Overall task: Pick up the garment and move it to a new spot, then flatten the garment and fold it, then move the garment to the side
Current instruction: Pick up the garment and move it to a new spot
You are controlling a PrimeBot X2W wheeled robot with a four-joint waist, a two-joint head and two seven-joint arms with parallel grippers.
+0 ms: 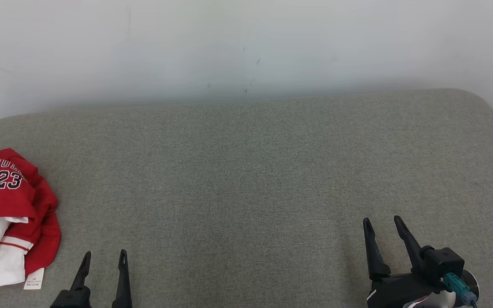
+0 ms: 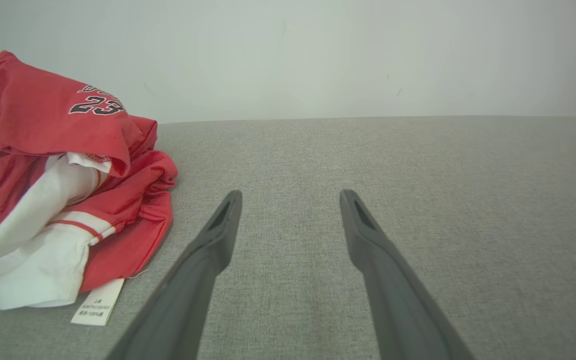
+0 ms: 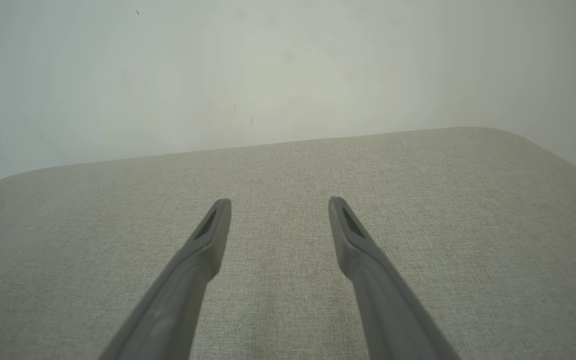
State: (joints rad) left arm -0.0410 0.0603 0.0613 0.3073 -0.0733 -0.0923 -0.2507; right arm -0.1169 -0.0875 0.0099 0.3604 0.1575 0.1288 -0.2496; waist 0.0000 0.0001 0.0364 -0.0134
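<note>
The red and white garment (image 1: 11,214) lies crumpled at the left edge of the grey cushion (image 1: 246,171). My left gripper (image 1: 104,254) sits just beside it at the cushion's near edge, spread wide and empty. My right gripper (image 1: 381,220), equally wide and empty, is toward the cushion's right end.

Red-and-white garment (image 1: 9,218) with black "23"; grey woven surface (image 1: 246,179)

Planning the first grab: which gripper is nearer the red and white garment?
The left gripper: it sits just beside the garment at the left end of the grey surface, while the right gripper is far off toward the right end.
</note>
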